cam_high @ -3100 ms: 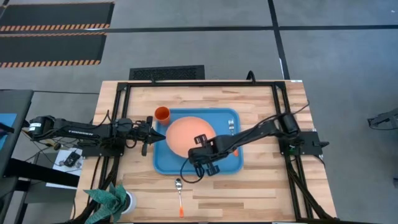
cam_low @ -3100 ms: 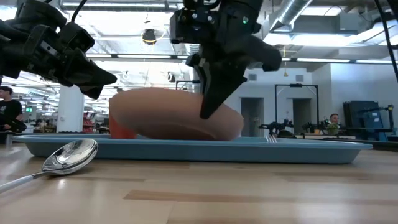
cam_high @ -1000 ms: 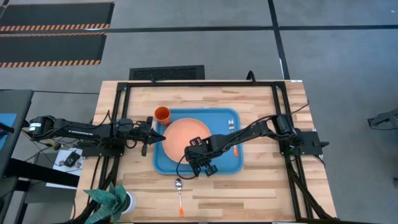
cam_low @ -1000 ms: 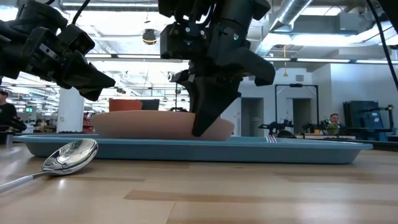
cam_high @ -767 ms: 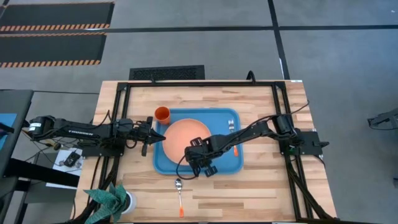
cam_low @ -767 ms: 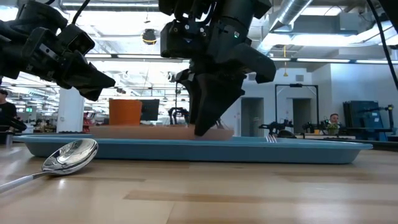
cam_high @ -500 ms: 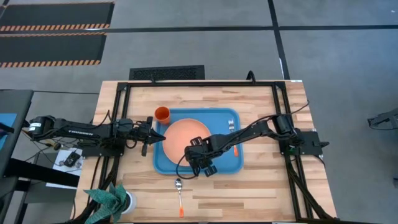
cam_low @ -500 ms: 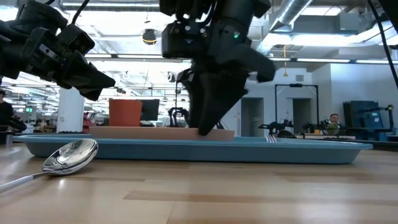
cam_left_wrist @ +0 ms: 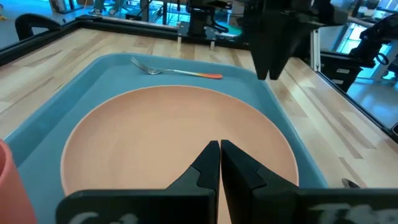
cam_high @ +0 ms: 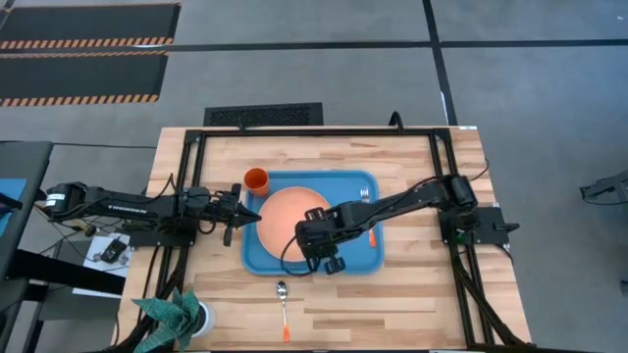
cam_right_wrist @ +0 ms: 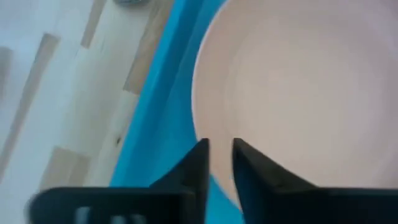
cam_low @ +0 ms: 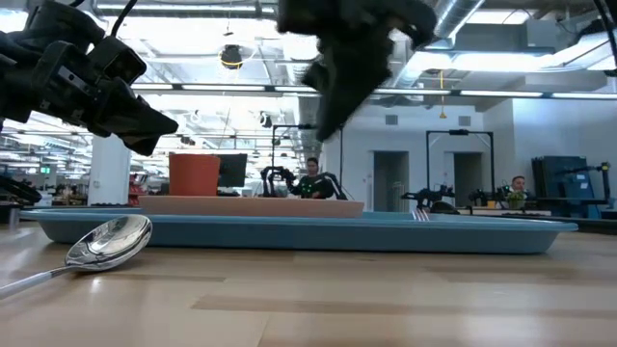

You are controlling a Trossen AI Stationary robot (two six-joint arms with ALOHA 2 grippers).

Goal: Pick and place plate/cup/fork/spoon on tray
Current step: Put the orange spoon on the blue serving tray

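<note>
Your plate (cam_high: 294,218) lies flat in the tray (cam_high: 359,257), with the fork (cam_high: 366,207) at the tray's right rim. The cup (cam_high: 255,179) stands in the tray's far left corner, and the spoon (cam_high: 284,306) lies on the worktop in front of the tray. Your right end effector (cam_high: 312,238) hangs above the plate's edge, fingers slightly apart and empty. Your left end effector (cam_high: 245,214), pressed together, waits beside the tray. A plant (cam_high: 177,316) stands at the front left corner.
</note>
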